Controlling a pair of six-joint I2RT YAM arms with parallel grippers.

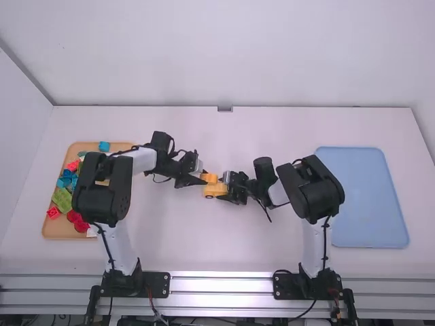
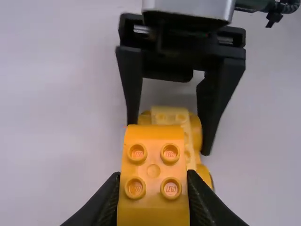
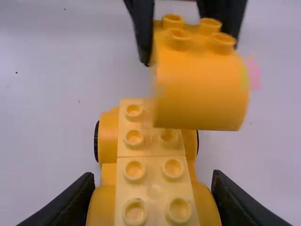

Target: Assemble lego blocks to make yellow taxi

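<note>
Clearly, the left gripper [image 1: 204,179] pinches the orange block [image 2: 154,160], while the right gripper [image 1: 224,189] clasps the wheeled base [image 3: 151,181].

No text, label, brand, number or sign can be read, either in the high view or in the two wrist views. Any small print is too small to make out.
</note>
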